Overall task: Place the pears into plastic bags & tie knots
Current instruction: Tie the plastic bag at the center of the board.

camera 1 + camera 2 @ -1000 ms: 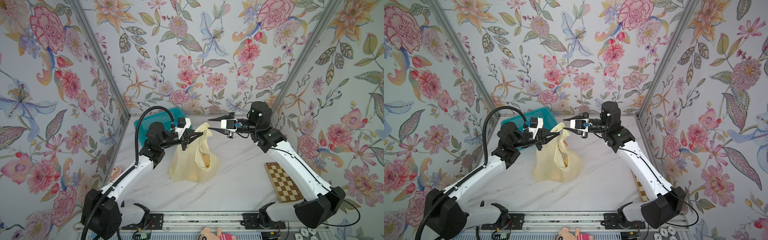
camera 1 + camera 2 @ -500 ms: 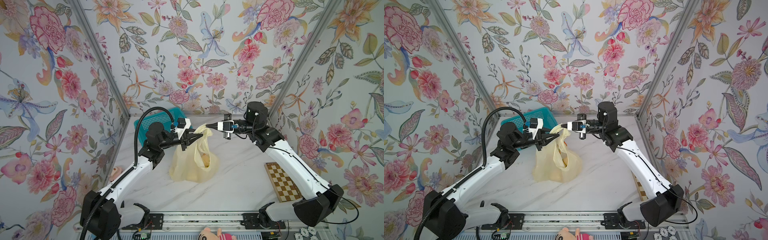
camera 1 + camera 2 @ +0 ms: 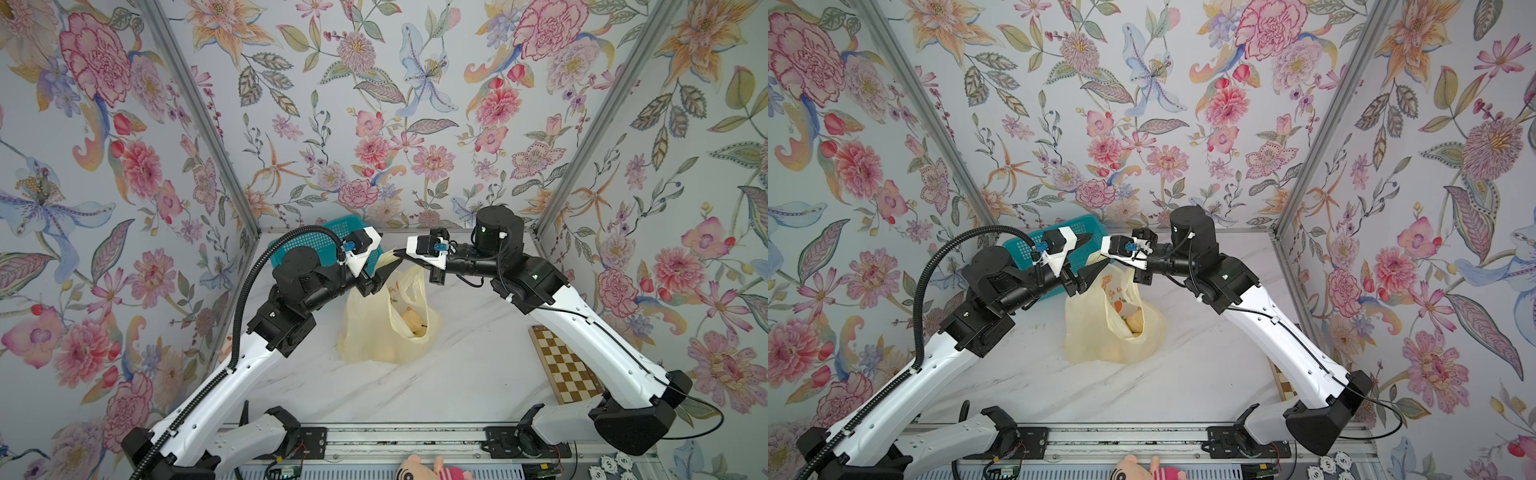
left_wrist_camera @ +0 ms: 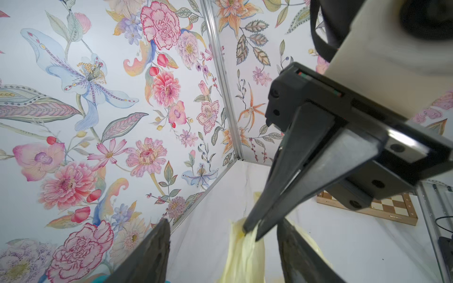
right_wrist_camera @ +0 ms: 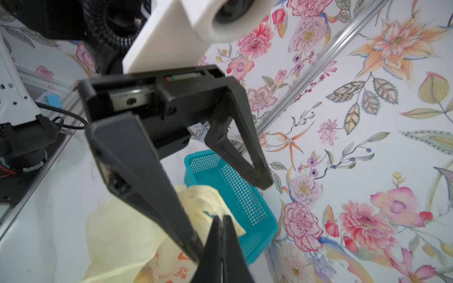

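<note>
A plastic bag (image 3: 374, 332) with pears (image 3: 412, 322) inside is held by its handle (image 4: 245, 247) in the closed right gripper (image 4: 251, 231), while the left gripper (image 3: 1092, 254) is seen spread apart beside it.

No legible text, brand, number or sign in any view.
Plastic bag (image 3: 1092, 332): orange print (image 3: 1116, 294) on panel near mouth, lettering-like marks, too small and creased to read.
Same marks in right wrist view, blurred.
White discs (image 3: 1338, 462), front-right of bag: dark pattern, unreadable.
</note>
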Motion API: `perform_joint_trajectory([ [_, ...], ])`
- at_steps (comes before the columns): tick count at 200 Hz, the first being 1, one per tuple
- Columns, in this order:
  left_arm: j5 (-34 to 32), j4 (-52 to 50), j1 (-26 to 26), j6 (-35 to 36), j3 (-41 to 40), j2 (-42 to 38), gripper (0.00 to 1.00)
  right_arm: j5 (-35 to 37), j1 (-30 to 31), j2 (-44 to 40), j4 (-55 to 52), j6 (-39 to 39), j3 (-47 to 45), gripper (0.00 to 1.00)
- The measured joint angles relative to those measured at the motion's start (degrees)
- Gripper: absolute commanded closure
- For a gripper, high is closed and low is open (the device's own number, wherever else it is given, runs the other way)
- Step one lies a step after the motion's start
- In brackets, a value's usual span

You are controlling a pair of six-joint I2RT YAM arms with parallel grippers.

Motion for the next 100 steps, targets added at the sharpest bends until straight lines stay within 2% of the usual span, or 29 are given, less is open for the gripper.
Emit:
perform_joint_trajectory([
  [28, -7.58, -2.49, -2.60, 1.51, -0.59, -0.26, 0.43, 6.19, 3.80, 0.00, -2.40, 3.32, 1.90, 1.00],
  [42, -10.12, -2.71, -2.82, 1.90, -2.10, -1.09, 0.53, 8.46, 5.62, 0.00, -3.50, 4.48, 2.56, 1.00],
  [66, -12.13, -3.08, -3.10, 2.03, -4.31, -3.04, 0.65, 10.91, 7.17, 0.02, -4.63, 5.73, 2.67, 1.00],
  [83, -12.61, -3.13, -3.19, 2.71, -5.31, -4.22, 0.78, 12.00, 7.48, 0.02, -4.98, 6.19, 2.67, 1.00],
  [92, -12.63, -3.23, -3.21, 2.49, -5.51, -4.61, 0.79, 12.39, 7.61, 0.02, -5.01, 6.43, 2.67, 1.00],
  [100, -12.55, -3.43, -3.21, 2.71, -5.53, -4.79, 0.74, 12.68, 7.74, 0.02, -5.01, 6.60, 2.67, 1.00],
])
